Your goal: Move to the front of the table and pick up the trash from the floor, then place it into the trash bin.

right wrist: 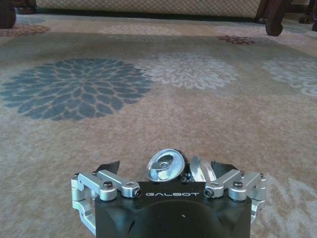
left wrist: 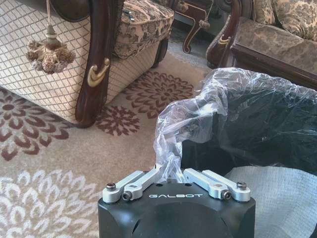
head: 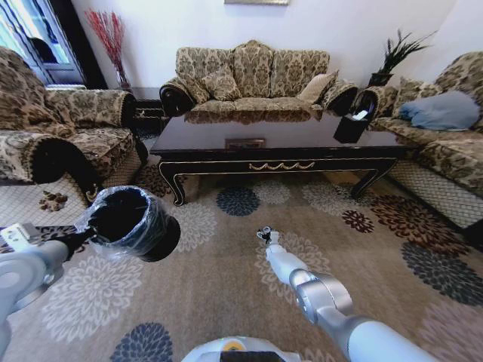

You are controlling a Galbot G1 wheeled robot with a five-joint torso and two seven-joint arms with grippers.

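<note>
From the head camera I have the worktop (head: 279, 139), the long dark coffee table, lying across my twelve o'clock, with one small black box of tissue (head: 352, 126) on it toward one o'clock and three patterned sofas ringing it at ten, twelve and two. Nothing stands between me and the open floor (head: 226, 264). My left gripper (left wrist: 171, 171) sits at about nine o'clock, its fingers pinched together on the clear liner of the trash bin (head: 134, 222), so the one black bin hangs off the carpet beside me. The left wrist camera shows that pinch on the crumpled plastic plainly; the head view shows it at the bin's near left rim. My right gripper (right wrist: 168, 171) reaches out low toward twelve o'clock, just over the carpet. Its wrist camera shows silvery foil trash (right wrist: 166, 165) sitting between the fingers, which are open around it, though the fingertips are partly hidden. In the head view that trash is only a glint at the tip.
</note>
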